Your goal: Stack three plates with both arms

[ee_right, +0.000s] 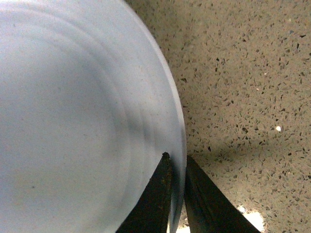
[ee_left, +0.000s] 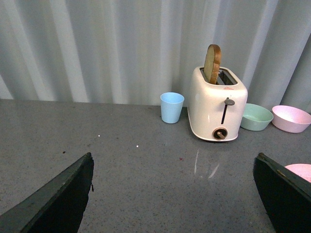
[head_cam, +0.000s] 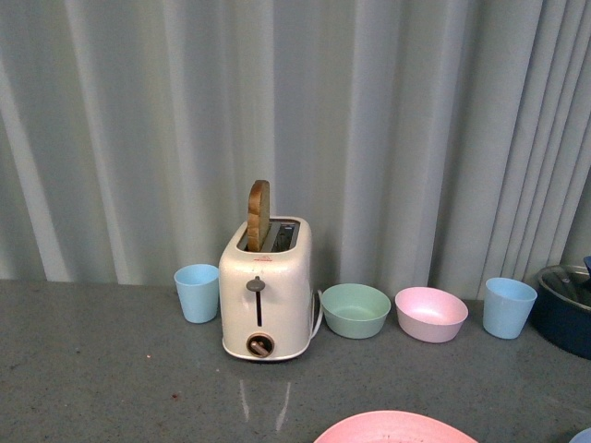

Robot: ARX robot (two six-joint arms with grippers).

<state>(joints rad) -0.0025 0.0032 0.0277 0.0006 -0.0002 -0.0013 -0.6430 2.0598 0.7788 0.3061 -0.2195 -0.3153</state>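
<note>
The light blue plate (ee_right: 73, 121) fills most of the right wrist view, over a speckled counter. My right gripper (ee_right: 177, 156) is shut on its rim, one finger on each side. A sliver of this plate shows at the front view's bottom right corner (head_cam: 582, 436). The pink plate (head_cam: 395, 427) lies on the grey counter at the front view's bottom edge; its edge also shows in the left wrist view (ee_left: 300, 171). My left gripper (ee_left: 172, 194) is open and empty above bare counter, its fingers (ee_left: 53, 204) wide apart. The cream-beige plate is out of view. Neither arm shows in the front view.
A cream toaster (head_cam: 266, 291) with a slice of bread stands at the back by the curtain. Beside it are a light blue cup (head_cam: 197, 293), a green bowl (head_cam: 355, 309), a pink bowl (head_cam: 430, 313), another light blue cup (head_cam: 509, 306) and a dark lidded pot (head_cam: 568, 309).
</note>
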